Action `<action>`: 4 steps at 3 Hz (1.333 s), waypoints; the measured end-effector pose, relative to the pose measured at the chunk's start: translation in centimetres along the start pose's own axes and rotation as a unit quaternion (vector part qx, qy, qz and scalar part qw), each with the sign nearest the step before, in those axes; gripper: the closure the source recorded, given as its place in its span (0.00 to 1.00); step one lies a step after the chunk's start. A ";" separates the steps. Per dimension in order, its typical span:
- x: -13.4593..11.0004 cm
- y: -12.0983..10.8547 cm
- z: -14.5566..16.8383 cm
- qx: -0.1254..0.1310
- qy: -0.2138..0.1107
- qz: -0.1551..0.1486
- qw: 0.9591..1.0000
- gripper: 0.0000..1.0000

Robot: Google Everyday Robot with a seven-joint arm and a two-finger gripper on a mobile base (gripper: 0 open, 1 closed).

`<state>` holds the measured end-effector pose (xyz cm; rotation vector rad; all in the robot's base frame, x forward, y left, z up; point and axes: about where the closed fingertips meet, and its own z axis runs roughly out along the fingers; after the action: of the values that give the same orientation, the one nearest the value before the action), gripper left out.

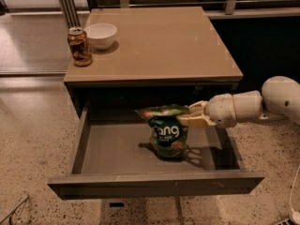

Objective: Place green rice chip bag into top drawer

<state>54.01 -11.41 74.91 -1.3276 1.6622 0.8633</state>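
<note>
The green rice chip bag [168,131], with white "dang" lettering, stands upright inside the open top drawer [117,151], its bottom on the grey drawer floor right of the middle. My gripper [191,116] reaches in from the right on a white arm and is shut on the bag's top right corner, just below the table's front edge.
A tan table top [154,41] is above the drawer, with a drink can [79,46] and a white bowl [101,35] at its left. The drawer's front panel [154,184] juts out over speckled floor. A railing runs behind the table.
</note>
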 end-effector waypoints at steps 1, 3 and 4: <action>0.8 0.0 -0.3 -0.010 0.019 -0.002 1.000 1.00; 1.5 0.2 -0.5 -0.018 0.046 -0.006 0.999 0.60; 1.5 0.2 -0.5 -0.018 0.046 -0.006 0.999 0.36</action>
<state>53.55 -12.43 73.78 -1.4202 1.7146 0.8386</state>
